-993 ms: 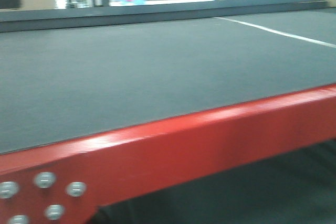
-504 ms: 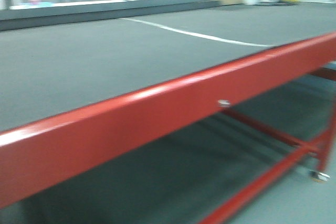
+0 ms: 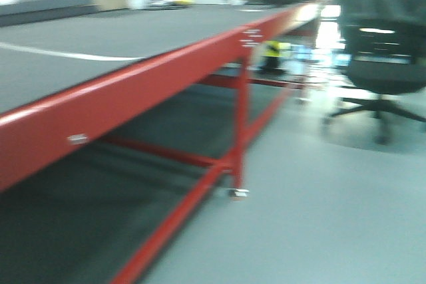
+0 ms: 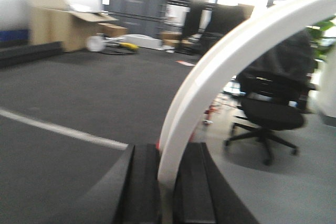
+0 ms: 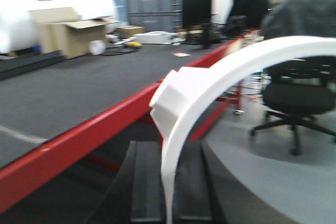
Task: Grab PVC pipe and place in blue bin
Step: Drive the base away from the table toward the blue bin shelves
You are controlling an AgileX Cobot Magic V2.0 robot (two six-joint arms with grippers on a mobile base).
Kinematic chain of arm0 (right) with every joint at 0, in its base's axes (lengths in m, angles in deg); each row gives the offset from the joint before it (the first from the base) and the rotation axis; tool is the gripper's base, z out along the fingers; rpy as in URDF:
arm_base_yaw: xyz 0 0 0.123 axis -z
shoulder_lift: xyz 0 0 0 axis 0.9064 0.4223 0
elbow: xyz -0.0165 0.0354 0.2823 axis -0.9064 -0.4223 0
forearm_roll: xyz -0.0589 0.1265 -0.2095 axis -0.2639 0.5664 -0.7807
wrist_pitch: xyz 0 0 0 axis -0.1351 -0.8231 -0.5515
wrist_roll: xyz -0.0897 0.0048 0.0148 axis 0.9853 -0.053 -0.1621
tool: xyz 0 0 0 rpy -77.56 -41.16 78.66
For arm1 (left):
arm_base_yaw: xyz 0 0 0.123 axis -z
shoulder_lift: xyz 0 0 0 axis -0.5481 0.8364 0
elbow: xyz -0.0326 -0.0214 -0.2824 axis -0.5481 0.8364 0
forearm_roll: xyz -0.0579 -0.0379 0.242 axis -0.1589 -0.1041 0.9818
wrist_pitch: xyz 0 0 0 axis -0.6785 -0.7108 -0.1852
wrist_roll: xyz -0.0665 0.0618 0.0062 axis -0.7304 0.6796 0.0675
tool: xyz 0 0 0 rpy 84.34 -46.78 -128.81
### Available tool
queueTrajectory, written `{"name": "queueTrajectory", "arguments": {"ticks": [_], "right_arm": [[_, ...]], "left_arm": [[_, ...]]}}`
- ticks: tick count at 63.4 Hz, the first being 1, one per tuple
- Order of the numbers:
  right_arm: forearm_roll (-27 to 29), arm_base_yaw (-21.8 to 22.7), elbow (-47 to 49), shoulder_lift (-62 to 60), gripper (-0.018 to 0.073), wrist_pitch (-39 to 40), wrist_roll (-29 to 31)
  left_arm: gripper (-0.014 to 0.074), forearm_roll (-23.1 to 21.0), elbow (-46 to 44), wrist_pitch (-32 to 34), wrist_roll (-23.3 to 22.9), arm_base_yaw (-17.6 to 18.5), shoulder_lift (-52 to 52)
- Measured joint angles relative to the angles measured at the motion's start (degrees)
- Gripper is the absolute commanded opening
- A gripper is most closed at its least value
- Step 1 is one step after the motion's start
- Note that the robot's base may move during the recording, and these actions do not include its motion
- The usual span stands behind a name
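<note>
Since the earlier frame my front camera has swung right; the red-framed desk [image 3: 133,91] now sits at the left with its white stripe [image 3: 66,52] near the edge, and an office chair [image 3: 383,64] shows at the right; all of it is blurred. My left claw [image 4: 168,150] is clenched on the PVC pipe [image 4: 181,114], which rises between its fingers and arcs rightward; my right claw [image 5: 169,148] grips a white arc [image 5: 236,62] with a squared-off end; whether both are one piece I cannot tell.
</note>
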Motion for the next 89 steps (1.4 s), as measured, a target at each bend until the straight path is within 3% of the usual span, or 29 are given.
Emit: {"name": "queueTrajectory", "arguments": {"ticks": [89], "right_arm": [[-0.1,0.0,0.0,0.0,-0.0168,0.0,0.0]], "left_arm": [[-0.0111,0.0,0.1,0.1,0.0,0.0,0.0]]}}
